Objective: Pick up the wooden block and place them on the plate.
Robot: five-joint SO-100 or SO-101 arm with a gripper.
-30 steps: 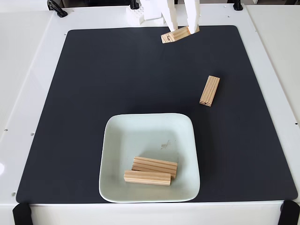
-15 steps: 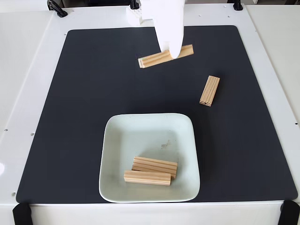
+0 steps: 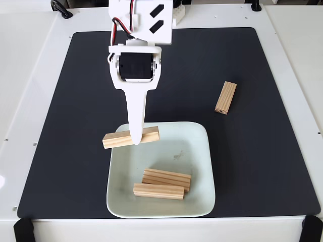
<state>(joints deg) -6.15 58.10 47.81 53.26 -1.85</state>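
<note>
The white arm reaches down from the top of the fixed view, its gripper closed on a block. One long white finger runs down in front of the block and crosses it near its middle; the other finger is hidden behind it, so how far the jaws stand apart cannot be read beyond the fact that they clamp the bar. The held block is a short rectangular bar of pale pine, lying almost level with its right end slightly higher, its long face plain and its left end cut square. It sits over the upper left edge of the plate, its left end reaching past the rim over the black mat.

The plate is a pale mint-white square dish with rounded corners and a raised rim, with a faint grey smudge right of centre. Two more blocks lie in its lower half, side by side and touching: the upper one shows straight dark grain lines along its top, the lower one is plainer and shifted a little left.

A fourth block lies on the mat, well apart from the plate, up and to the right, set nearly upright in the picture and tilted slightly, its grain running lengthwise.

The mat covers a white table.
</note>
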